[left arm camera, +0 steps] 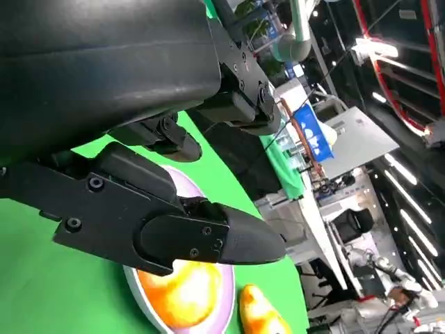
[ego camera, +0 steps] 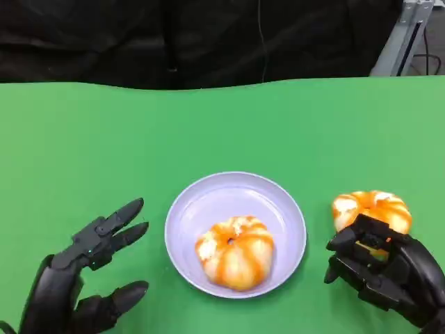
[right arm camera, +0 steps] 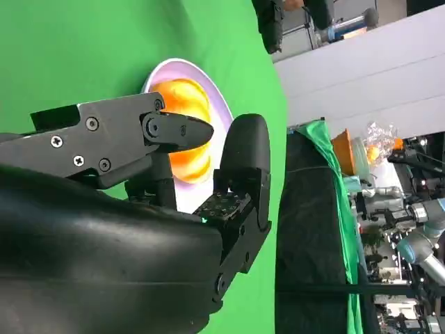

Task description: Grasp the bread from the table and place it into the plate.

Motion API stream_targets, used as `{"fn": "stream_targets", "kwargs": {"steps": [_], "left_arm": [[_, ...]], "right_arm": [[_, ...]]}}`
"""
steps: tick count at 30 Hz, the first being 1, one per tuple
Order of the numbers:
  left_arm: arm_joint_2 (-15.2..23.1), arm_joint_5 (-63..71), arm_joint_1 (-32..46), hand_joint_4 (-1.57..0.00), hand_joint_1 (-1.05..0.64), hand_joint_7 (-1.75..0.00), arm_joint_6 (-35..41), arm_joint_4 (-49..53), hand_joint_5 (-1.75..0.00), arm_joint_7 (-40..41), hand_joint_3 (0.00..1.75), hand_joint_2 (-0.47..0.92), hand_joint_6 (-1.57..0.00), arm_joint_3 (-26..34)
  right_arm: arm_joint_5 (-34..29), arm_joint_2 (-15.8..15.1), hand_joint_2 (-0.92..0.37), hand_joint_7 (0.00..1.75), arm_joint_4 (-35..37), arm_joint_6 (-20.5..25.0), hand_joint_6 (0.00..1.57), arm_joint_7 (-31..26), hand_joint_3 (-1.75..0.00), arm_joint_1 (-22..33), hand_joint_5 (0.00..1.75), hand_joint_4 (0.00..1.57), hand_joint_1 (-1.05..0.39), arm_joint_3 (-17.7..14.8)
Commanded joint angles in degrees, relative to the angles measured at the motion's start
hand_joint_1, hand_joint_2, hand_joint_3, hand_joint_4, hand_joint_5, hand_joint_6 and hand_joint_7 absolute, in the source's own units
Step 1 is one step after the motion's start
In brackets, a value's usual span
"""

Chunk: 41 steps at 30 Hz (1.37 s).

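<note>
Head view: one glossy, ridged, orange-glazed bread (ego camera: 235,252) already sits in the smooth round lilac plate (ego camera: 235,233); a second bread (ego camera: 373,210) lies on the flat green surface (ego camera: 83,146) right of the plate, the right hand (ego camera: 382,275) curled just before it, whether gripping I cannot tell. The left hand (ego camera: 87,278) hangs open, holding nothing. Left wrist view: its black fingers (left arm camera: 201,240) spread above the plate. Right wrist view: hard black fingers (right arm camera: 174,131) reach toward the plate; half remains, I judge

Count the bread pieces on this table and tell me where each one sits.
2. One bread lies in the plate at the table's middle. The other bread sits on the green table right of the plate, at the right hand's fingertips.
</note>
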Motion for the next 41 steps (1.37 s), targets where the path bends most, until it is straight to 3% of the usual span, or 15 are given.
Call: {"fn": "stream_targets", "kwargs": {"steps": [1, 3, 7, 11, 13, 14, 16, 21, 23, 28, 41], "left_arm": [[-1.3, -4.1, 0.4, -0.8, -0.39, -0.05, -0.3, 2.4, -0.05, -2.8, 0.17, 0.92, -0.64, 0.8], [-1.8, -5.3, 0.2, -0.83, -0.3, -0.06, -0.7, 3.0, -0.05, -4.1, 0.16, 0.92, -0.7, 0.9], [-3.0, -4.6, -0.6, -1.08, -0.14, -0.1, -1.4, 3.9, -0.14, -3.8, 0.31, 0.92, -1.0, 2.1], [-3.5, -3.8, -0.7, -1.14, -0.12, -0.11, -1.2, 3.9, -0.18, -3.6, 0.35, 0.92, -1.08, 2.8], [-3.6, -3.1, -0.7, -0.88, -0.07, -0.36, -1.0, 3.6, -0.88, -3.1, 0.46, 0.92, -1.07, 3.2], [-3.6, -2.8, -0.7, -0.77, -0.06, -0.52, -1.0, 3.6, -1.11, -3.1, 0.48, 0.92, -1.01, 3.4], [-3.8, -2.6, -0.7, -0.71, -0.06, -0.62, -0.9, 3.6, -1.24, -3.2, 0.49, 0.92, -0.98, 3.6], [-4.1, -2.6, -0.8, -0.7, -0.05, -0.66, -0.5, 3.4, -1.27, -3.2, 0.5, 0.92, -0.96, 4.4], [-4.3, -3.2, -0.9, -0.63, -0.05, -0.92, 0.0, 3.3, -1.51, -3.1, 0.52, 0.92, -0.83, 4.9], [-4.7, -3.2, -1.0, -0.61, -0.07, -1.1, -0.1, 3.5, -1.62, -3.0, 0.5, 0.92, -0.75, 5.6], [-5.0, -2.9, -0.6, -0.62, -0.09, -1.16, 0.4, 2.4, -1.62, -3.4, 0.49, 0.92, -0.72, 6.2]], "right_arm": [[0.3, -0.9, -0.91, 1.11, 0.3, -0.6, 0.63, 0.2, -0.41, -0.5, 1.61, 0.53, -0.01, -0.9], [0.2, -0.9, -0.91, 1.11, 0.2, -0.7, 0.63, 0.0, -0.41, -0.4, 1.61, 0.53, -0.01, -0.8], [0.4, -0.8, -0.91, 1.11, 0.0, -0.1, 0.64, -0.1, -0.41, -0.4, 1.61, 0.54, -0.01, -0.8], [0.4, -0.9, -0.91, 1.12, -0.1, 0.2, 0.64, -0.2, -0.4, -0.4, 1.62, 0.53, -0.02, -0.8], [0.4, -0.9, -0.91, 1.11, -0.2, 0.2, 0.64, -0.1, -0.4, -0.3, 1.62, 0.52, -0.03, -0.8], [0.4, -0.9, -0.91, 1.11, -0.2, 0.3, 0.64, -0.1, -0.4, -0.3, 1.62, 0.52, -0.03, -0.8], [0.4, -0.9, -0.91, 1.11, -0.2, 0.3, 0.64, -0.1, -0.4, -0.3, 1.62, 0.52, -0.03, -0.8], [0.3, -0.9, -0.91, 1.11, -0.2, 0.1, 0.64, -0.3, -0.41, -0.3, 1.62, 0.52, -0.03, -0.8], [0.2, -0.9, -0.91, 1.12, 0.0, -0.3, 0.64, -0.3, -0.41, -0.4, 1.62, 0.52, -0.02, -0.9], [0.4, -0.9, -0.9, 1.13, -0.2, -0.3, 0.64, -0.1, -0.41, -0.2, 1.63, 0.52, -0.02, -0.9], [0.3, -1.2, -0.9, 1.15, -0.7, -0.2, 0.63, -0.5, -0.44, -0.1, 1.64, 0.52, -0.01, -0.9]]}}
